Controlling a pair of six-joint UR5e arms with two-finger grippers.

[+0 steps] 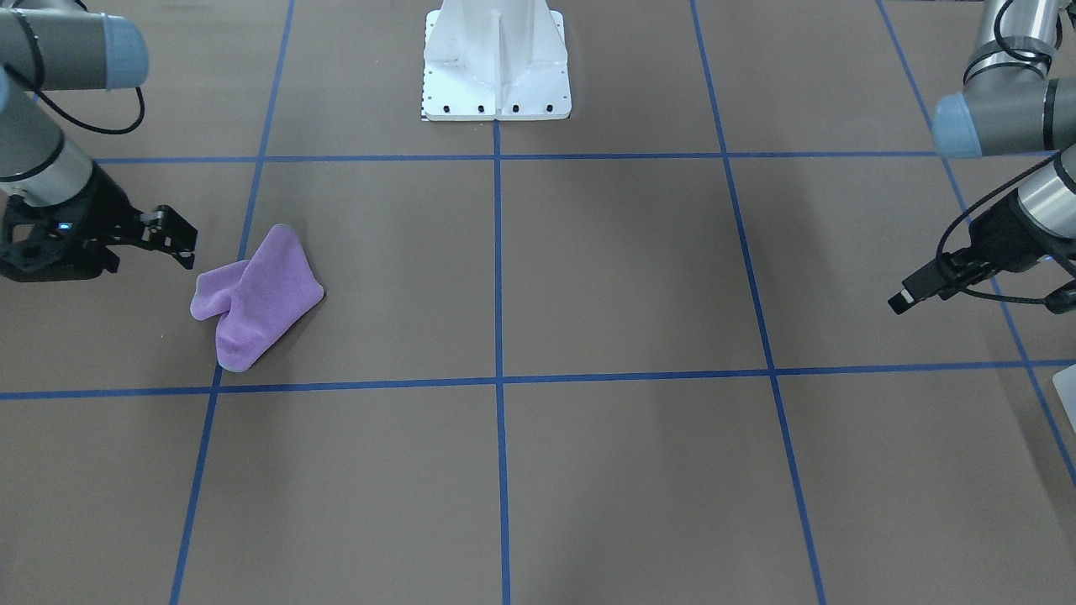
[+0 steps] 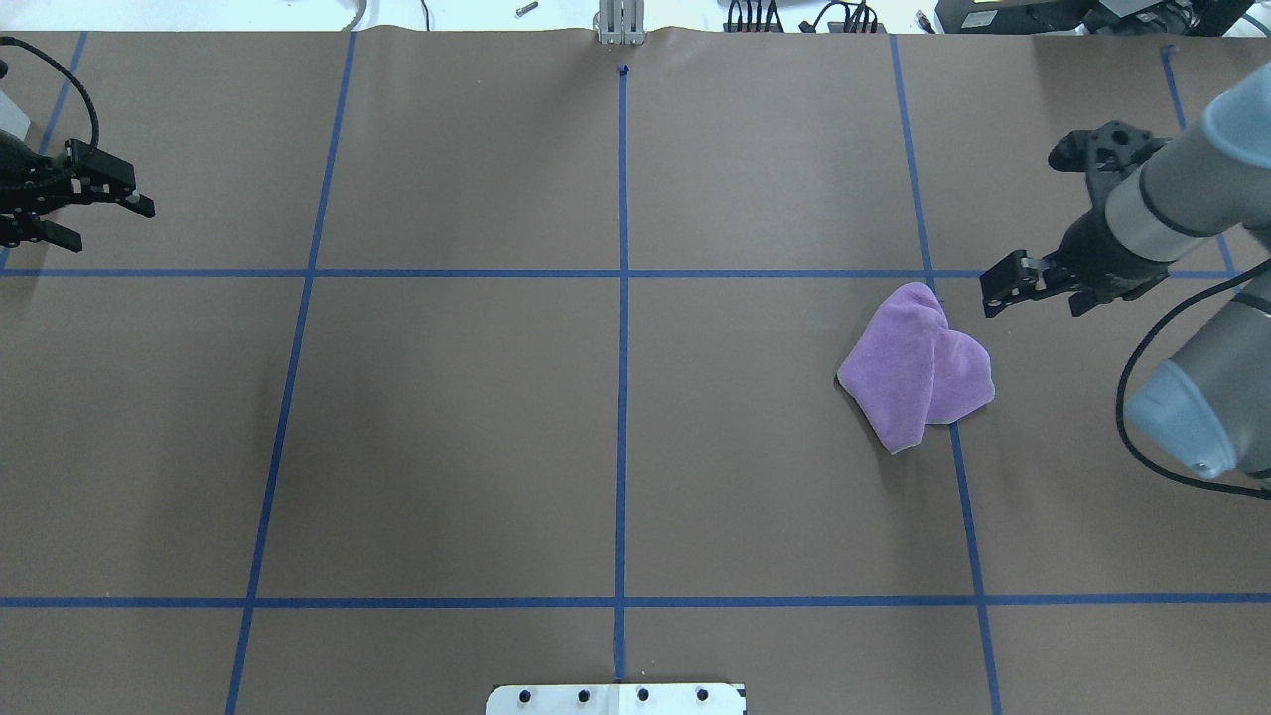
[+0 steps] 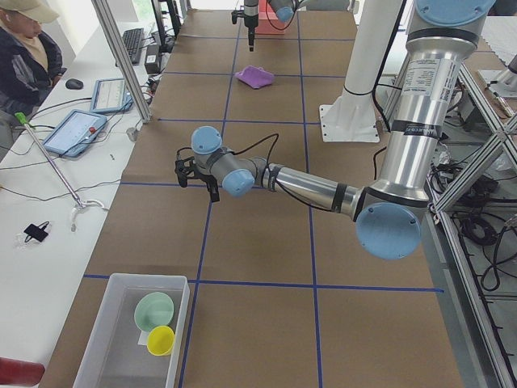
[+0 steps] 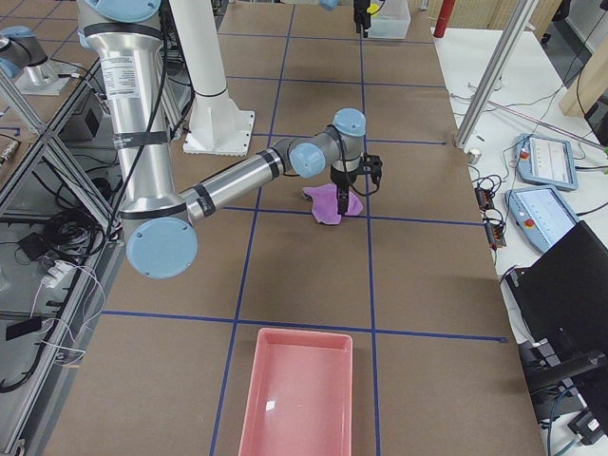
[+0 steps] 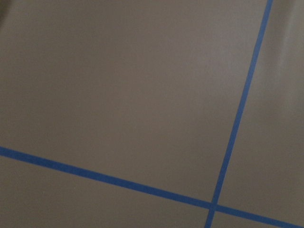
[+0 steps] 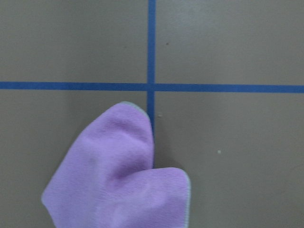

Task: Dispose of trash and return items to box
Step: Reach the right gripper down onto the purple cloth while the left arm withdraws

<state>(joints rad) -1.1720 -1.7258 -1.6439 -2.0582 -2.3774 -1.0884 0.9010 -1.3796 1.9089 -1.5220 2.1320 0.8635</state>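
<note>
- The yellow cup and mint bowl already lay inside the box, nearest.
- The left jaws hung parted and empty above the bare surface.
- Farthest, the right jaws hovered just beside the purple cloth, spread wide open. It would likely be best to descend straight and pinch its raised fold.

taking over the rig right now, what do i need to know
Left gripper: open, empty, over bare table.
Right gripper: looks open, empty, hovering at the edge of the purple cloth.
Done: green bowl and yellow cup sit in the clear box.
Left: the cloth lies crumpled on the table, not yet picked up.
</note>
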